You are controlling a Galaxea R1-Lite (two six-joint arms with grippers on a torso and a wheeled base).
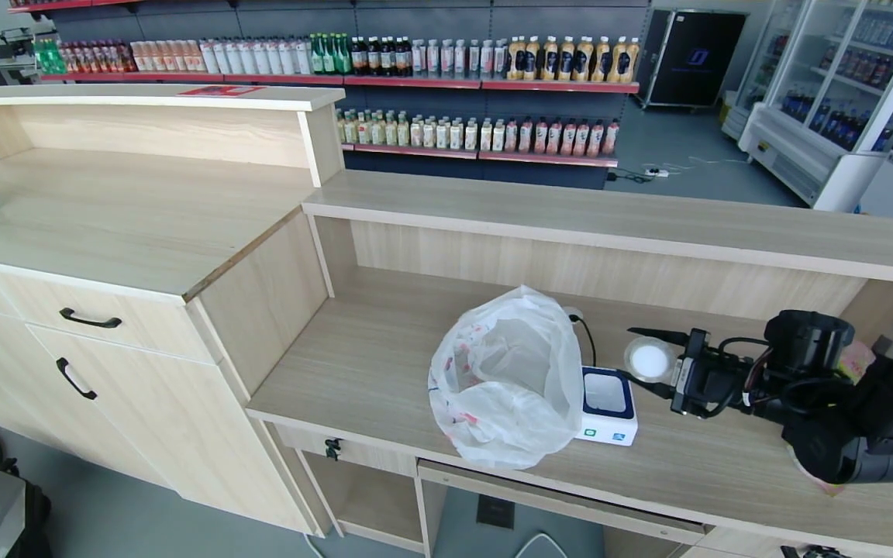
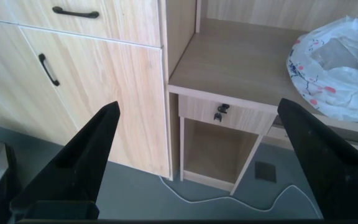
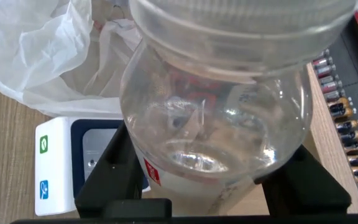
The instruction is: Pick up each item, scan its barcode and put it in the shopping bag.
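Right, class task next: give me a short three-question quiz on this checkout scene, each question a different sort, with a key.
1. True or false: the left gripper is open and empty.
2. The right gripper holds: A a can, B a clear bottle, C a carton?
3. Fill in: the scanner stands right beside the ____.
Key: 1 true; 2 B; 3 shopping bag.

Shopping bag (image 1: pixel 505 380): on worktop (image 1: pixel 369 364), centre.
Scanner (image 1: pixel 608 403): on worktop, just right of bag.
Bottle (image 1: pixel 650 361): right of scanner, within right end effector (image 1: pixel 646 357).
Drink shelves (image 1: pixel 485 81): behind worktop.
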